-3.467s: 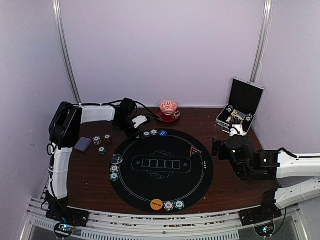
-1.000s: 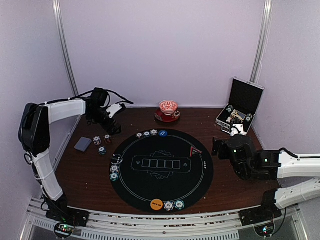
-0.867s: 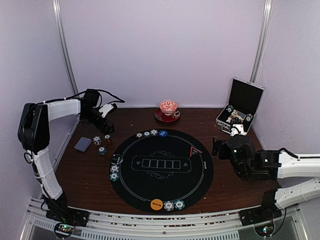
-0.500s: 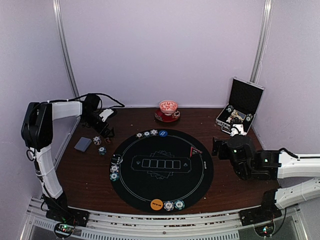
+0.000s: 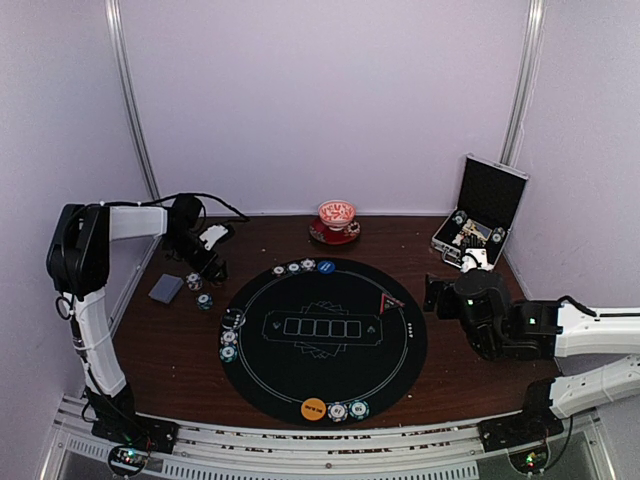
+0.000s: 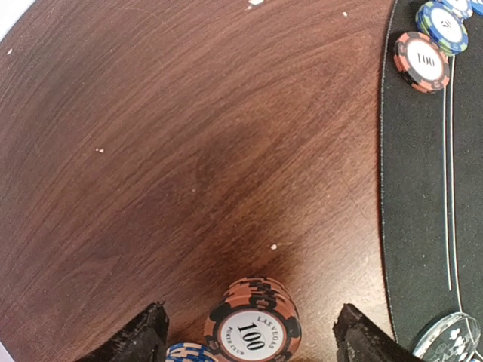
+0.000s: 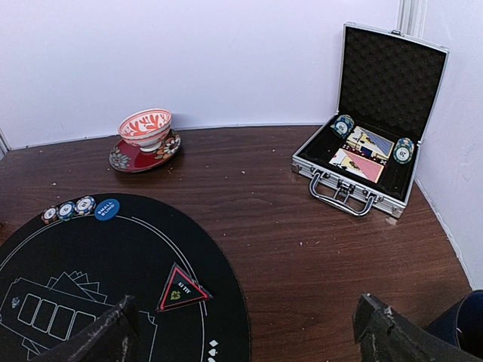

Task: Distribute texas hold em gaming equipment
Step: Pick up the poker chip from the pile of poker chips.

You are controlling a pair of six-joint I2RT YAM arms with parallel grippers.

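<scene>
A stack of red poker chips (image 6: 253,324) stands on the wood between the fingers of my left gripper (image 6: 253,343), with a gap on each side. A blue-and-white chip (image 6: 189,353) lies just left of it. From above, the left gripper (image 5: 205,262) hangs over three small chip stacks (image 5: 204,290) beside the grey-blue card deck (image 5: 166,289). Chips and a blue button (image 5: 326,267) sit at the mat's far rim, a clear disc (image 5: 233,318) at its left, an orange disc (image 5: 314,408) at its near rim. My right gripper (image 7: 245,335) is open over bare wood.
The round black mat (image 5: 322,370) fills the table's middle, with a red-edged triangle marker (image 7: 179,289) near its right side. An open silver-edged case (image 7: 370,158) stands at the back right. A red patterned bowl on a saucer (image 5: 337,220) sits at the back centre.
My left arm has swung left from the mat's far rim and down over the loose chip stacks, and its jaws have widened around the red stack. The right arm has not moved.
</scene>
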